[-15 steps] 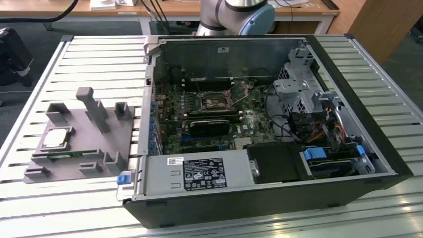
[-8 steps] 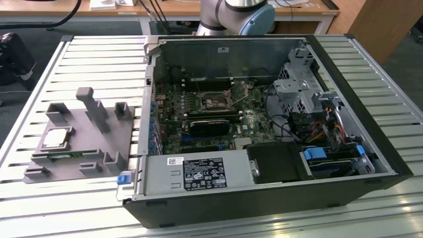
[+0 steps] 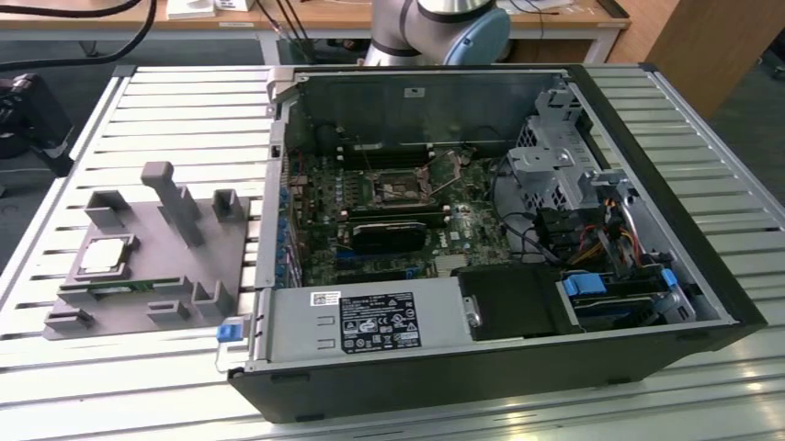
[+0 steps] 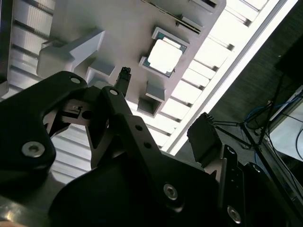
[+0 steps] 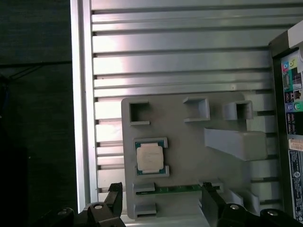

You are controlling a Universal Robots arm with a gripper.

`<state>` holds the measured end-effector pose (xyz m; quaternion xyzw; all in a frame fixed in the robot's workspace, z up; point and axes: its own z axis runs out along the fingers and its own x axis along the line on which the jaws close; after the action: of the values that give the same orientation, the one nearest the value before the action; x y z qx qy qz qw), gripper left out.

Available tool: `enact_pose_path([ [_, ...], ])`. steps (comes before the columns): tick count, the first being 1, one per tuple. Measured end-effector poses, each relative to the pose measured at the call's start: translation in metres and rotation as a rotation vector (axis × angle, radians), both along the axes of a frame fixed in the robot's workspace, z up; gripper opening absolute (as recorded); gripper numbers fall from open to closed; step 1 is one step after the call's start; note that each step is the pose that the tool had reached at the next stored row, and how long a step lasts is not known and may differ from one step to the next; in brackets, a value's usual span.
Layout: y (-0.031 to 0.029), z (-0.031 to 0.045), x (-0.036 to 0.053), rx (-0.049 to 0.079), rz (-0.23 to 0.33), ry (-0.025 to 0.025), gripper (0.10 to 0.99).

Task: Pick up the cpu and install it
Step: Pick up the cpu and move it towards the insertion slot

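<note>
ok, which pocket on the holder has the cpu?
The framed square pocket next to the green memory stick: the cpu lies flat in it. On the holder, the other pockets, except the memory stick's, look empty.

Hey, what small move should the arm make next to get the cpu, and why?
Probably centre the open end effector over the cpu: in the first wrist view the chip lies untouched in its grey fixture nest, off to one side of the end effector's midpoint.

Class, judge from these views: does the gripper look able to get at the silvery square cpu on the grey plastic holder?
Probably yes. The silvery square cpu lies uncovered in the grey plastic holder, and the open gripper hangs above the holder with nothing between them.
</note>
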<state>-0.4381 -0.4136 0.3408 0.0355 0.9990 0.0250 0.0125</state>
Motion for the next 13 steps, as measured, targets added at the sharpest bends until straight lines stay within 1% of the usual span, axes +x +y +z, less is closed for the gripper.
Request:
enact_pose_path([
  [7, 0.0000, -0.0097, 0.0001, 0.001, 0.000, 0.0001, 0.761],
  [13, 0.0000, -0.0135, 0.0001, 0.001, 0.000, 0.0002, 0.761],
])
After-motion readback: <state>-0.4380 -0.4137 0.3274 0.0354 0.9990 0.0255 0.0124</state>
